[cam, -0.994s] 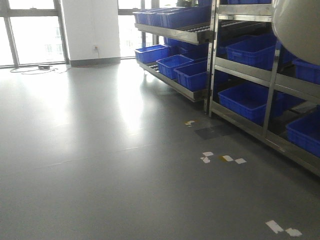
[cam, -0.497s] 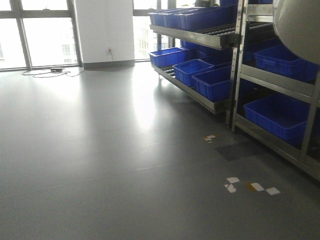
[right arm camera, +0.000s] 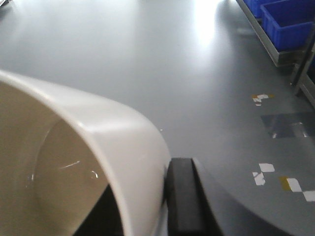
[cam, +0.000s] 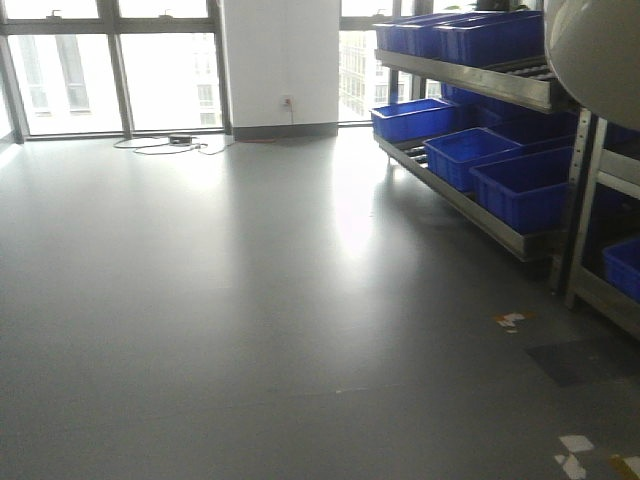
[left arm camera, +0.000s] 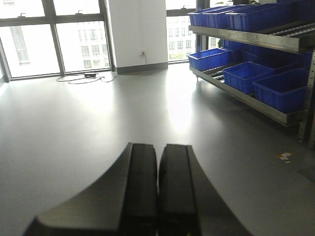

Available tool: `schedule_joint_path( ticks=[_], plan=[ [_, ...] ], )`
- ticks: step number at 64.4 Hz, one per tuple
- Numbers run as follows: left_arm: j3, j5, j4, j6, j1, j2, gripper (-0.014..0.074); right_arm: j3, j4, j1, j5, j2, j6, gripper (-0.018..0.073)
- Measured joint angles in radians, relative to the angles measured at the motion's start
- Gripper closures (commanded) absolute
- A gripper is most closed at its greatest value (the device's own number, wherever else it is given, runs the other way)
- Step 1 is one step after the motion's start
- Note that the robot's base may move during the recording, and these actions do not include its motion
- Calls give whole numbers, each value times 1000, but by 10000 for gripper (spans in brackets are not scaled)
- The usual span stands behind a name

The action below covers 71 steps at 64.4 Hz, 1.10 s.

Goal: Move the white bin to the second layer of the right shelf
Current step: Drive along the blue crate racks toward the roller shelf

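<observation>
Got a cream-white rounded plastic tub (right arm camera: 98, 137) clamped by its wall in the right gripper (right arm camera: 145, 209). Got the left gripper (left arm camera: 157, 187) pinched together, empty.

— Where does the light come from?
— From the big windows (cam: 110, 80). They glow very white.
— And the floor (cam: 200, 320)?
— Shiny. A bright patch sits near the blue crates (cam: 500, 170).
— Anything fuzzy?
— The white bin (right arm camera: 123, 142) up close is blurry. The left gripper (left arm camera: 158, 152) looks dark and soft.
</observation>
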Motion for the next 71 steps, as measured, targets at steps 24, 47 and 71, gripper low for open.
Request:
schedule_joint_path(
  ticks=[24,47,71],
  plan=[
    [0,0,0,0,0,0,512,0,0,0,0,0,0,510],
    [0,0,0,0,0,0,512,0,0,0,0,0,0,510],
    [0,0,0,0,0,0,512,0,0,0,0,0,0,510]
  ],
)
